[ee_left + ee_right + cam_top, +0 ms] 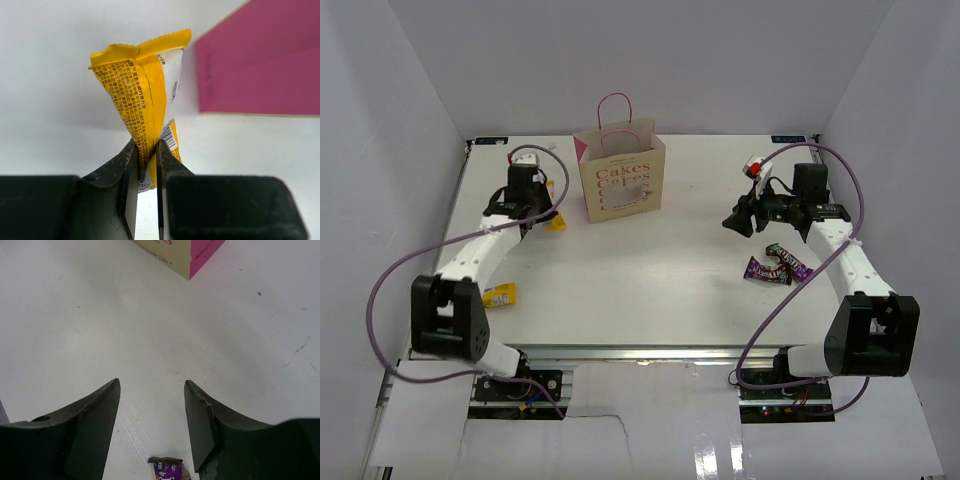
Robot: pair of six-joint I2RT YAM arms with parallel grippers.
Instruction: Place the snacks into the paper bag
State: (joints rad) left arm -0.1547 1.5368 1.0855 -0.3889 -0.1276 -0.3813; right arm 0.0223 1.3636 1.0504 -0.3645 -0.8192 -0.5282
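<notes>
Left gripper point(146, 150): jaws clamped on yellow wrapped bar point(142, 85), just beside paper bag point(620, 182). Right gripper point(152, 390): jaws apart above table point(650, 275), purple candy packets point(777, 266) near.

Left arm point(480, 250) reaches toward the far left corner of the table point(650, 280), left gripper point(146, 149) pinched tight on a yellow wrapped bar point(145, 90). Right arm point(845, 262) extends along the right edge, wrist turned inward, right gripper point(152, 390) partly open.

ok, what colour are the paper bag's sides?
Pink. The paper bag shows it best in left wrist view.
</notes>
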